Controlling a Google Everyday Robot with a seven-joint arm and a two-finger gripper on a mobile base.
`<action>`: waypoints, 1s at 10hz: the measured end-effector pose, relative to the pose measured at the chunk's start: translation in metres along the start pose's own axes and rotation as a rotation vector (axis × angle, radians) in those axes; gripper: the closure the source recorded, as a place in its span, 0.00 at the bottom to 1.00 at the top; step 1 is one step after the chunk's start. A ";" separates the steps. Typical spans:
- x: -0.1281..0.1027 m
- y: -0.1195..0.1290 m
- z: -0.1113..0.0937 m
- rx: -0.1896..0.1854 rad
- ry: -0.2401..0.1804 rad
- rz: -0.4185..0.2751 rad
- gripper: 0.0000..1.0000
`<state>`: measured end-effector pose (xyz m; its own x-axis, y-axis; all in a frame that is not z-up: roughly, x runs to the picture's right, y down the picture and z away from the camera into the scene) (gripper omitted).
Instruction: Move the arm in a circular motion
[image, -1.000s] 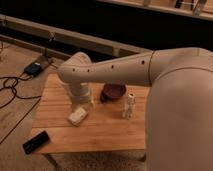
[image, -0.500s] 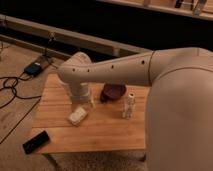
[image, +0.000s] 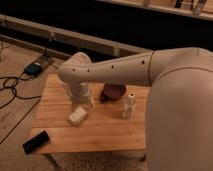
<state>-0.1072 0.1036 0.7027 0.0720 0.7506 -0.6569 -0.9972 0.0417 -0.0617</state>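
Observation:
The cream-white arm (image: 125, 70) reaches from the right across the wooden table (image: 100, 132), with a row of small dark holes along its tube. It bends at a bulbous joint (image: 75, 72) and drops toward the table's left middle. The gripper (image: 84, 102) hangs below that joint, well above the table and a small white block (image: 77, 116) on it.
A dark red bowl (image: 114, 92) and a small white bottle (image: 129, 105) stand on the table to the right of the gripper. A black flat device (image: 36, 141) lies at the table's front left corner. Cables and a blue box (image: 34, 68) lie on the floor to the left.

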 end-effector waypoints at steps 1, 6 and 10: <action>0.000 0.000 0.000 0.000 0.000 0.000 0.35; 0.000 0.000 0.000 0.000 0.000 0.000 0.35; -0.002 -0.003 -0.001 -0.003 -0.003 0.004 0.35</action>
<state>-0.1047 0.1007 0.7033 0.0685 0.7526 -0.6549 -0.9974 0.0372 -0.0615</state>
